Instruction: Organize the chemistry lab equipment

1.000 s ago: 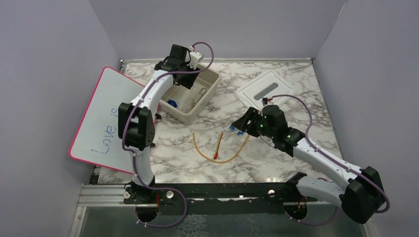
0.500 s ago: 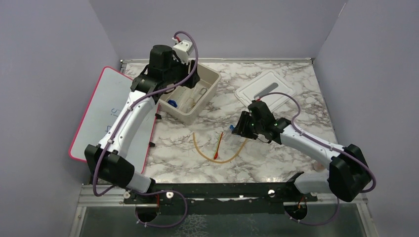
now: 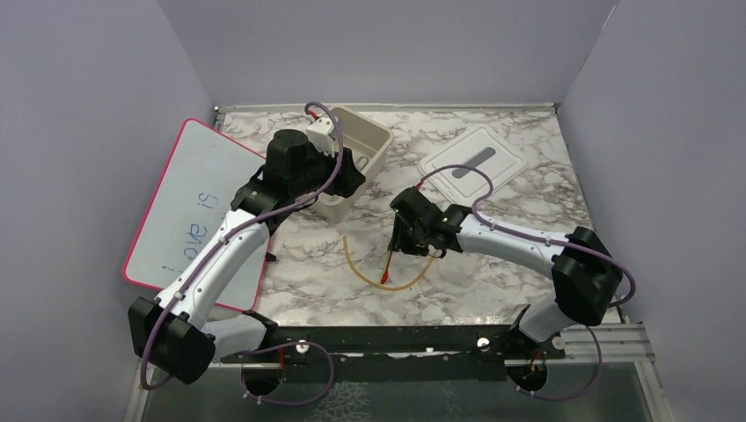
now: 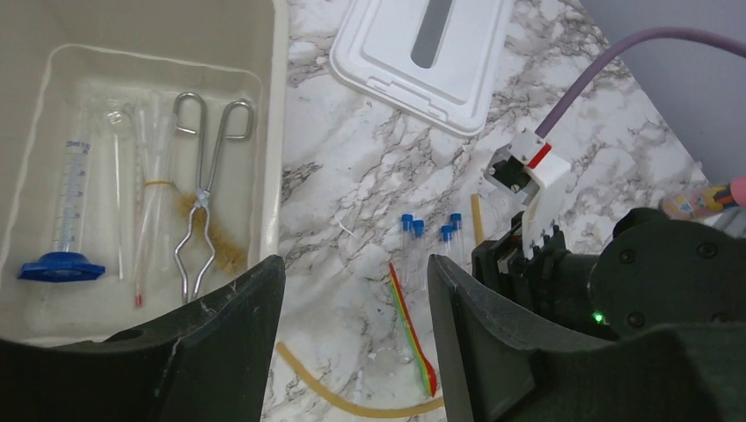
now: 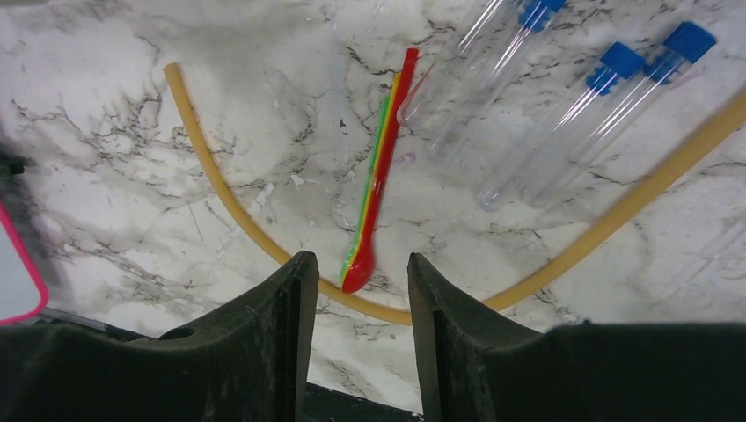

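Note:
A curved amber rubber tube (image 3: 387, 283) (image 5: 229, 198) (image 4: 339, 397) and a red-tipped spoon (image 3: 389, 262) (image 5: 376, 202) (image 4: 413, 327) lie on the marble table. Several clear tubes with blue caps (image 5: 563, 132) (image 4: 428, 230) lie beside them. My right gripper (image 5: 354, 268) (image 3: 401, 236) is open and empty, hovering just above the spoon's red tip. My left gripper (image 4: 356, 281) (image 3: 345, 176) is open and empty, high over the tub's near corner. In the beige tub (image 4: 273, 114) lie metal tongs (image 4: 207, 189), a tan bristle brush (image 4: 186, 211), glass tubes and a blue-based vial (image 4: 60, 264).
The tub (image 3: 374, 132) stands at the back left. Its white lid (image 3: 475, 158) (image 4: 422, 53) lies at the back right. A pink-rimmed whiteboard (image 3: 189, 207) leans off the table's left edge. Purple walls close in three sides.
My right gripper has swung left from the blue-capped tubes to above the spoon. My left arm has pulled back out of the tub toward the near side.

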### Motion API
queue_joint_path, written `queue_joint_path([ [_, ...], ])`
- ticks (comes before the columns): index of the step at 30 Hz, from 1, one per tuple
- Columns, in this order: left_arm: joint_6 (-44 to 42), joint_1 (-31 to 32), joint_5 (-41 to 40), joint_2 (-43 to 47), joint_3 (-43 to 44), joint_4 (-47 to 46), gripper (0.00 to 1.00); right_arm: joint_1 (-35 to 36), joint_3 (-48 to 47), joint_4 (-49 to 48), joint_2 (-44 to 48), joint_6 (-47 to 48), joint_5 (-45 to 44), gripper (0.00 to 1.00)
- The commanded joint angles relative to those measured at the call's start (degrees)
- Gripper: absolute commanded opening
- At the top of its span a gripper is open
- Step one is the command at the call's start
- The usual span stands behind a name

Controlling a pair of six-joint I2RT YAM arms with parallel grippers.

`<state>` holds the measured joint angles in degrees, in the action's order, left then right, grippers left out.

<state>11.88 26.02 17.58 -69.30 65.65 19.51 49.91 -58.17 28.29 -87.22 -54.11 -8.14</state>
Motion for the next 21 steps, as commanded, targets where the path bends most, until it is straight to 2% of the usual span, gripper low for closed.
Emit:
queue_joint_path([
  [1,2.8,0.0,-8.6,4.6,-1.6,-5.1,0.63,2.2,-4.0,6.4,-5.1,-6.2,-4.7,0.47],
  [5,3.1,0.0,-14.1,6.3,-1.5,-5.4,0.65,3.5,-8.2,9.2,-9.7,-7.4,-5.1,0.47],
  [11,3.6,0.0,-14.4,7.0,-1.6,-5.3,0.67,3.7,-13.1,11.7,-16.3,-7.2,-5.4,0.46],
  [18,1.7,0.0,-17.0,6.5,0.0,-2.9,0.68,3.9,-15.2,15.2,-18.6,-8.9,-11.0,0.44],
  [21,1.6,0.0,-17.1,6.7,0.4,-2.3,0.68,3.9,-14.7,13.7,-20.0,-8.1,-9.9,0.39],
])
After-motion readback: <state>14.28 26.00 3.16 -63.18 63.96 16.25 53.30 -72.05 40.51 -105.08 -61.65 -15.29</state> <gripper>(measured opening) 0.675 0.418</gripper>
